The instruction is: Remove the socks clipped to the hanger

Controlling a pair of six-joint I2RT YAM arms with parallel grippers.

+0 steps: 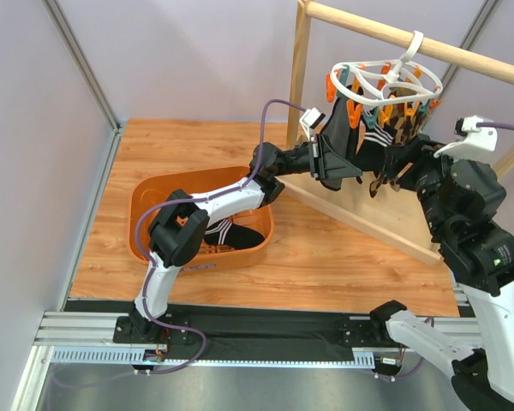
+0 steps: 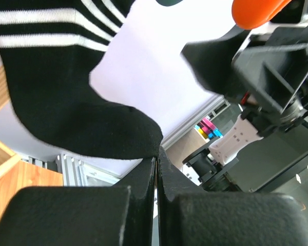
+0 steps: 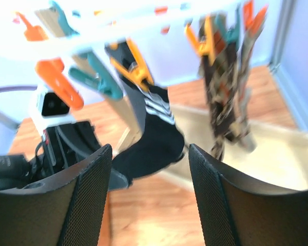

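Leftmost, an orange basin [image 1: 141, 214] sits on the wooden table [image 1: 325, 257] with one black white-striped sock [image 1: 231, 235] lying inside it. From beside the basin the left arm stretches up and to the right, so that the left gripper [image 1: 341, 167] reaches the hanging laundry under the wooden rail [image 1: 463, 53]. In the left wrist view its fingers [image 2: 138, 205] are pressed together, and the lower edge of the black striped sock [image 2: 77, 107] runs into the seam between their tips, so the gripper is clamped on that bit of fabric.

That sock hangs by its cuff from a yellow-orange clip [image 3: 136, 66], with its white stripes near the top and its black foot angled down toward the left gripper. The clip belongs to the white oval hanger [image 1: 385, 80], which hooks over the rail and carries many more orange and teal clips around its ring.

Just right of the striped sock, brown-and-tan argyle socks [image 1: 404, 128] are clipped to the same hanger and hang straight down.

Farther right, the right arm leans in toward the hanger from the side. The right gripper [image 3: 150, 148] has its fingers [image 3: 87, 205] spread wide apart with nothing between them, and it faces the striped sock from near by. The right wrist view is blurred.
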